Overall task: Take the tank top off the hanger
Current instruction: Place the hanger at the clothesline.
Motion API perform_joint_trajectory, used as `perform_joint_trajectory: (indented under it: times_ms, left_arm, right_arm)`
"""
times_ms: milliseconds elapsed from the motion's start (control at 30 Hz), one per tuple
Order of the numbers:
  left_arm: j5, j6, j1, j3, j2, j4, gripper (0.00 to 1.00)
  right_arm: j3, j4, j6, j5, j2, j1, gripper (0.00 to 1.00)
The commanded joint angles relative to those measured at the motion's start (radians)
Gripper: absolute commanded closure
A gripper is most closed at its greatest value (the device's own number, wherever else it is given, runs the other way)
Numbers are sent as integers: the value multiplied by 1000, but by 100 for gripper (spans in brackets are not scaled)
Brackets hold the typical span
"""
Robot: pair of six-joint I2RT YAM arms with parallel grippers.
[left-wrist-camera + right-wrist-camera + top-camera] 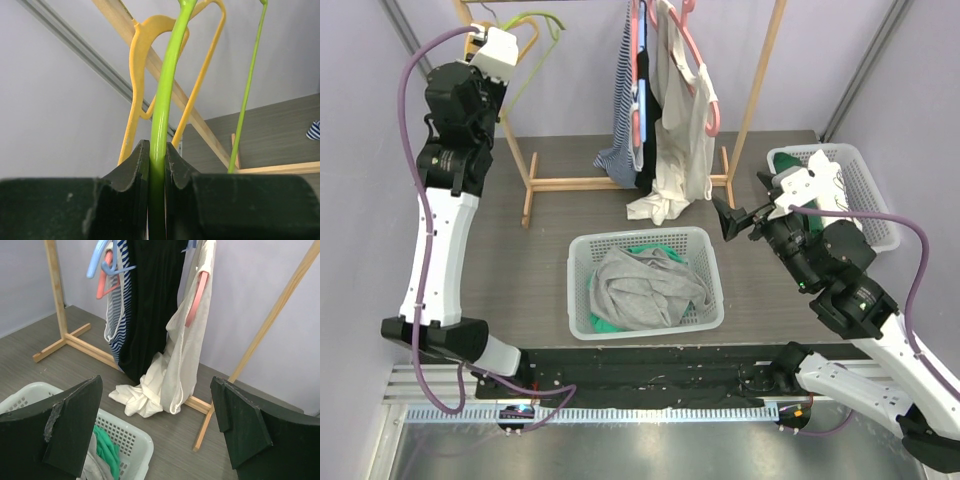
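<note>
Left wrist: left pincer [157,152] is clamping the green hanger [167,75] steady; right pincer [157,415] is gaping empty before the tank top [182,360].

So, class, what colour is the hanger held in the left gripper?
Bright green. The hanger shows best in the left wrist view, pinched in the left gripper.
</note>
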Motion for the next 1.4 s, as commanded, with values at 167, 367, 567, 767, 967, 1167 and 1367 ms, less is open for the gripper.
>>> perform_joint_trajectory:
  times_ms: [167,367,567,767,967,1167,1367]
  left_arm:
    - [-91,50,-32,-34,26,320,100]
    - [-82,-29,-46,-139,-56,293,100]
    - [-30,-79,-46,-233,-155,200,100]
    - [-50,-63,-46,-183,-178,232,100]
    - [-77,-43,-46,0,-58,246,100]
    - [-35,-26,-46,69,26,254,100]
    - [73,-56,-46,72,66,300,100]
  right_arm:
    - [-36,81,46,-47,19,-2,3]
    - [-63,84,56,-53,35,-2,4]
    - [-94,107,74,-62,27,-2,5]
    - [-169,139,94,-73,-13,-2,5]
    - [-212,154,122,-86,-63,-2,7]
    - [-207,148,161,-105,-77,-2,11]
    - [-241,125,229,-120,-115,-2,14]
